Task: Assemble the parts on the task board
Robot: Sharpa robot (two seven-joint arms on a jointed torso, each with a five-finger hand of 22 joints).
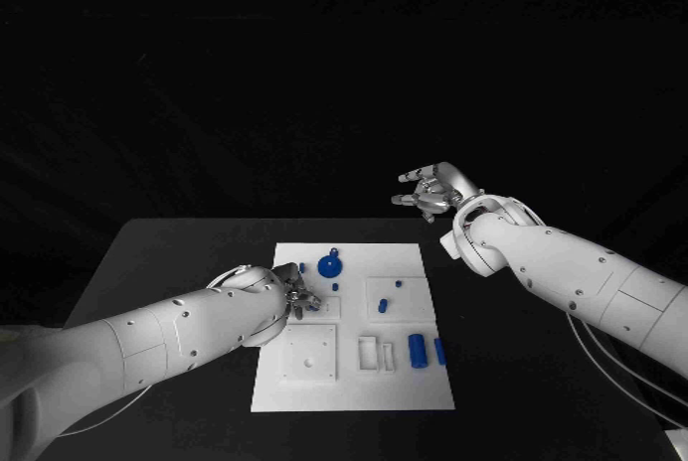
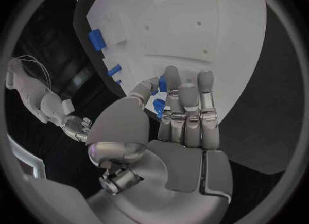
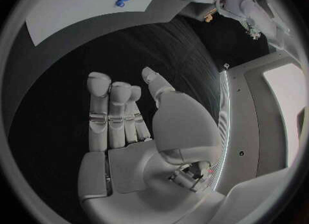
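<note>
The white task board (image 1: pixel 359 382) lies in the middle of the black table. On it are a round blue part (image 1: pixel 331 268), a small blue peg (image 1: pixel 385 305) and two blue cylinders (image 1: pixel 418 350) at its near right. My left hand (image 1: pixel 291 298) is low over the board's left side, by a square socket (image 1: pixel 327 305). In the left wrist view its fingers (image 2: pixel 187 110) are curled and the thumb leans toward them, with a bit of blue (image 2: pixel 161 85) showing between. I cannot tell whether that blue is pinched or lies behind. My right hand (image 1: pixel 430 191) is raised beyond the board's far right corner, fingers apart, holding nothing.
Square and slotted recesses (image 1: pixel 310 354) take up the board's near half. Bare black table (image 1: pixel 172 262) surrounds the board on every side. The right forearm (image 1: pixel 574 277) slants over the table's right part.
</note>
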